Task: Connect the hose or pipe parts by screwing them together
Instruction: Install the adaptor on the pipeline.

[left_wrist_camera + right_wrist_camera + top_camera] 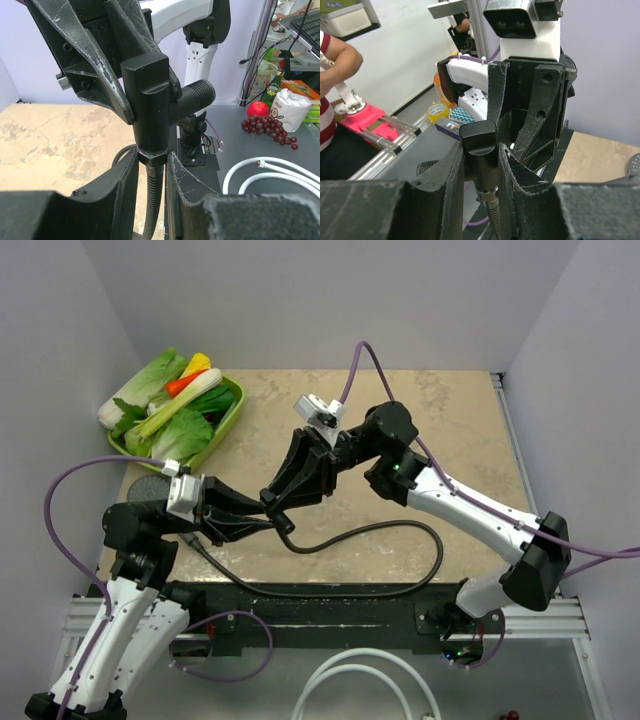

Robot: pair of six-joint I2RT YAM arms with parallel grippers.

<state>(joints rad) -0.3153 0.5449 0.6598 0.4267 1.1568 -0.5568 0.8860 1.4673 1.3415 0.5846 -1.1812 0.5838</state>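
Observation:
The small black T-shaped fitting (150, 95) hangs above the table between both grippers. My right gripper (481, 150) is shut on the fitting's body (479, 145), its fingers (95, 75) coming in from above in the left wrist view. My left gripper (152, 160) is shut on the hose's end nut (152, 157), which sits against the fitting's lower port. The dark-brown hose (400, 530) drops from there and loops over the table. The grey shower-head disc (148, 488) lies at the left, partly hidden under my left arm.
A green tray (232, 412) of toy vegetables stands at the back left. A thick white looped tube (350, 680) lies beyond the near table edge, with grapes (267, 127) and a red ball (258, 108) beside it. Purple cables (60, 510) arc off both arms.

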